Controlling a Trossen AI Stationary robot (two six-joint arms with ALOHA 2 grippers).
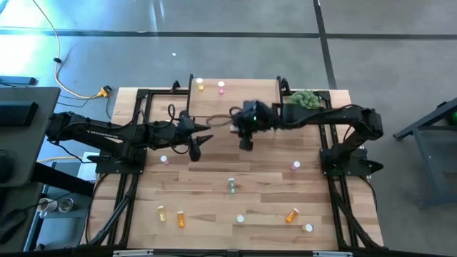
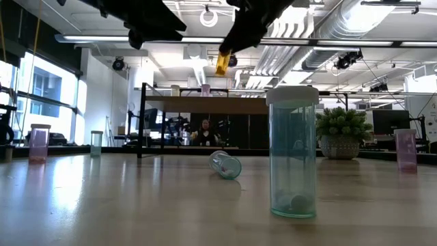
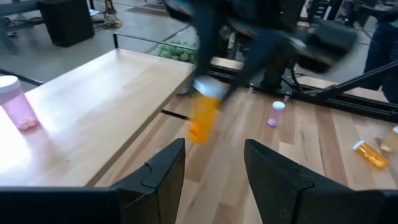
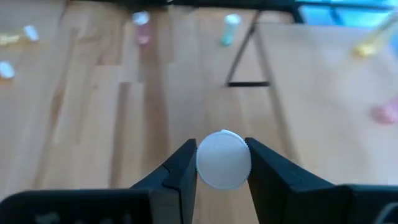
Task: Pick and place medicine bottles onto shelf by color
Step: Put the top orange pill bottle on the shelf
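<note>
My right gripper [image 1: 245, 144] hangs above the table just in front of the shelf [image 1: 235, 96], shut on an orange medicine bottle [image 3: 202, 117] with a white cap. The shelf carries a yellow bottle [image 1: 201, 86] and a pink bottle [image 1: 221, 87], both upright. My left gripper [image 1: 197, 147] hovers open and empty to the left of the right one, level with the shelf's front edge. More bottles are spread over the table; a green one [image 2: 293, 154] stands upright near the front, and another green one [image 2: 225, 165] lies on its side. My right gripper pinches the orange bottle at its white cap end [image 4: 224, 159] between its two fingers. The fingers slant down from the table's right. The bottle hangs below them, tilted, orange body [image 2: 222, 63] lowest, lifted clear of table and shelf.
A green plant [image 1: 305, 98] stands at the shelf's right end. Loose bottles lie on the near half of the table: pink [image 1: 165, 160], pink [image 1: 295, 165], yellow [image 1: 161, 213], orange [image 1: 181, 219], orange [image 1: 292, 214]. Black frame rails run along both table sides.
</note>
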